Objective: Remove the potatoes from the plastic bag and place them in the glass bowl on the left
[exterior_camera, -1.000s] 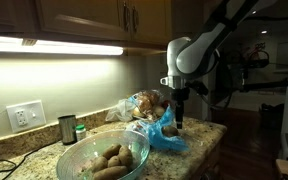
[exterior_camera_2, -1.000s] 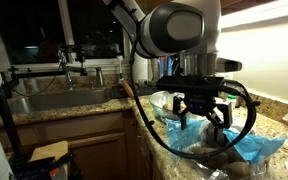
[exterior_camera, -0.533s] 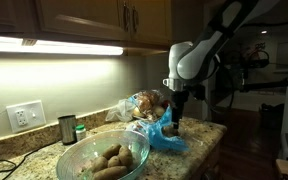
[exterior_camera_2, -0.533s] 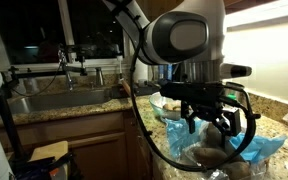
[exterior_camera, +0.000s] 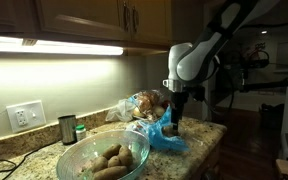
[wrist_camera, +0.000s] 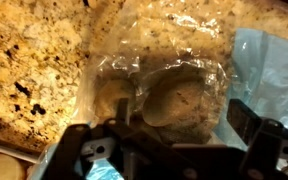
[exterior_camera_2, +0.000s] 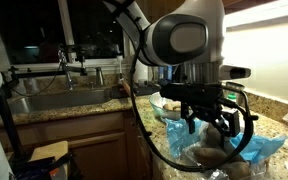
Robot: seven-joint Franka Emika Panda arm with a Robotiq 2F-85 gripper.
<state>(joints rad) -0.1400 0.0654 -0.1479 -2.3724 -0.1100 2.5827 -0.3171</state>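
Note:
The glass bowl [exterior_camera: 102, 160] stands on the counter and holds several potatoes [exterior_camera: 109, 159]. The crumpled blue and clear plastic bag [exterior_camera: 162, 131] lies further along the counter; it also shows in an exterior view [exterior_camera_2: 256, 146]. In the wrist view a potato [wrist_camera: 176, 100] lies inside the clear plastic of the bag [wrist_camera: 269, 60]. My gripper [wrist_camera: 169, 135] is open, with one finger on each side of that potato, just above it. In both exterior views the gripper [exterior_camera: 176, 119] [exterior_camera_2: 209, 121] hangs low over the bag.
A clear bag of round produce lies behind the plastic bag. A dark cup [exterior_camera: 67, 129] and a wall socket [exterior_camera: 25, 115] are near the bowl. A sink [exterior_camera_2: 54, 98] with a tap is beside the granite counter [wrist_camera: 34, 60]. Cabinets hang above.
My gripper has come down towards the bag over the last second and has held still for the last half second. Its fingers stay open.

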